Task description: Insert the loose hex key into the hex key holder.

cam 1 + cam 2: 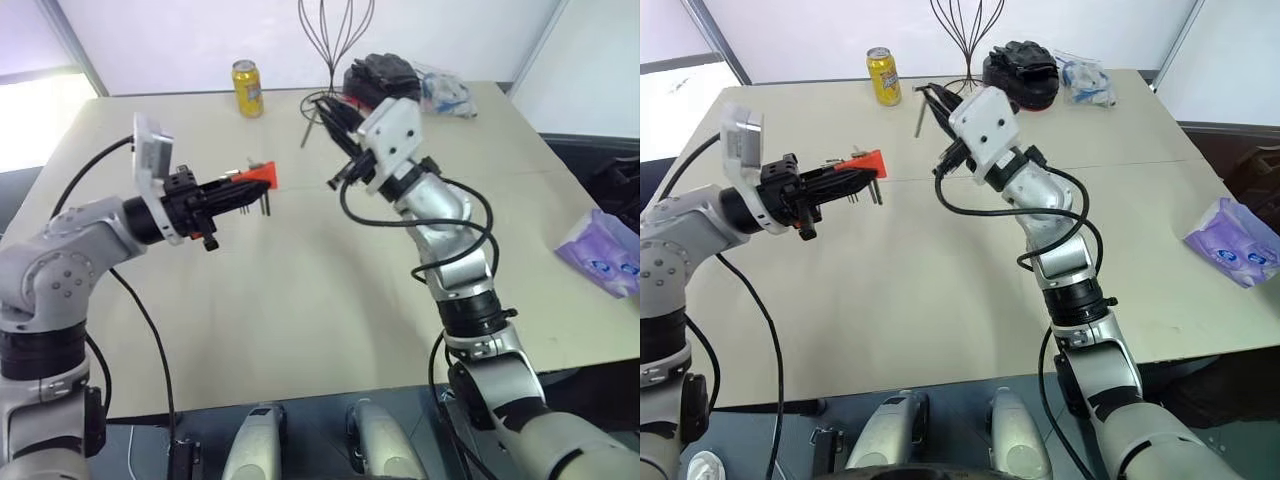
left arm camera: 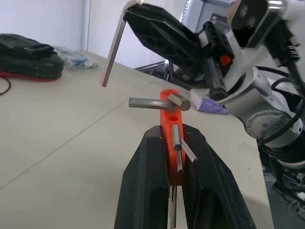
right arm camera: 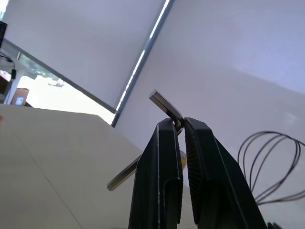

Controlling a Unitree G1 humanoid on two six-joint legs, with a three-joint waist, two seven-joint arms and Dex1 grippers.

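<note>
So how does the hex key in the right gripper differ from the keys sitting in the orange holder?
The loose hex key is held alone by the right gripper, out in the air; the keys in the holder are seated in the hex key holder, which the left gripper clamps. The loose key hangs with its long arm down, apart from the block; the seated ones lie against or stick out of it. All are thin grey metal rods.

loose hex key [image 1: 921, 117] above table [image 1: 940, 290]
</note>
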